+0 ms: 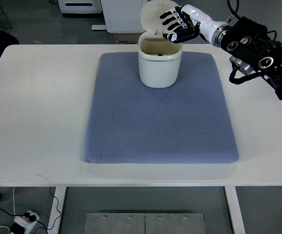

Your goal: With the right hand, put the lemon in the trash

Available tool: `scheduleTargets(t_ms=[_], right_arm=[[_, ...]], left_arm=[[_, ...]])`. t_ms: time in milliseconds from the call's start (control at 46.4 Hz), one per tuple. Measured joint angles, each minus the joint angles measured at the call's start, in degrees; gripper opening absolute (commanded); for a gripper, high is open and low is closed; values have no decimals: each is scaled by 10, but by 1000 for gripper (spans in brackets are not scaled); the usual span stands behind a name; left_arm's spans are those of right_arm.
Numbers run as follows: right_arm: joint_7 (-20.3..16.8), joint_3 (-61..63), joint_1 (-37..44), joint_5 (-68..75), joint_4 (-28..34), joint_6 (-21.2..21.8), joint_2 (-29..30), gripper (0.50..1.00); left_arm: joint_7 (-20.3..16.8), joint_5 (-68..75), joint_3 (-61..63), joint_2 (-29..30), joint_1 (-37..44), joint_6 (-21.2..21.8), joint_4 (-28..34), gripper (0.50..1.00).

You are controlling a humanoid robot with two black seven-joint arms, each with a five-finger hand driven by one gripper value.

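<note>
A white trash can (159, 68) stands at the far middle of the blue mat (160, 122), its lid (154, 17) tipped up and back. My right hand (176, 25) hovers over the can's far right rim, fingers spread and relaxed with nothing between them. Its arm (257, 51) reaches in from the right edge. No lemon shows anywhere in the top view; the inside of the can is only partly visible and looks dark. The left arm is out of view.
The mat lies on a white table (38, 107). Beyond the far table edge stand white cabinets (123, 14) and a cardboard box (126, 38). Cables and a power strip (24, 219) lie on the floor at the lower left.
</note>
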Motion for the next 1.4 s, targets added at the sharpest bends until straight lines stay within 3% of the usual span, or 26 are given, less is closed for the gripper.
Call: scheduleTargets(t_ms=[302, 409, 539, 560, 603, 625, 1164, 1401], right_arm=[[8, 0, 0, 0, 1, 26, -45, 663], [8, 0, -3, 0, 1, 28, -56, 709], [11, 15, -10, 0, 1, 28, -73, 819], [12, 22, -13, 0, 1, 28, -75, 851], [12, 38, -22, 0, 1, 29, -81, 972], [11, 45, -27, 0, 1, 30, -85, 997], [-3, 231, -114, 3, 0, 20, -130, 1000], [-39, 290, -151, 15, 0, 20, -130, 1000]], left_arm=[[0, 0, 0, 0, 0, 0, 0, 1000], [0, 0, 0, 0, 0, 0, 0, 1000], [0, 0, 0, 0, 0, 0, 0, 1000], [0, 0, 0, 0, 0, 0, 0, 1000], [0, 0, 0, 0, 0, 0, 0, 1000], [0, 0, 0, 0, 0, 0, 0, 1000], [0, 0, 0, 0, 0, 0, 0, 1000], [0, 0, 0, 0, 0, 0, 0, 1000]])
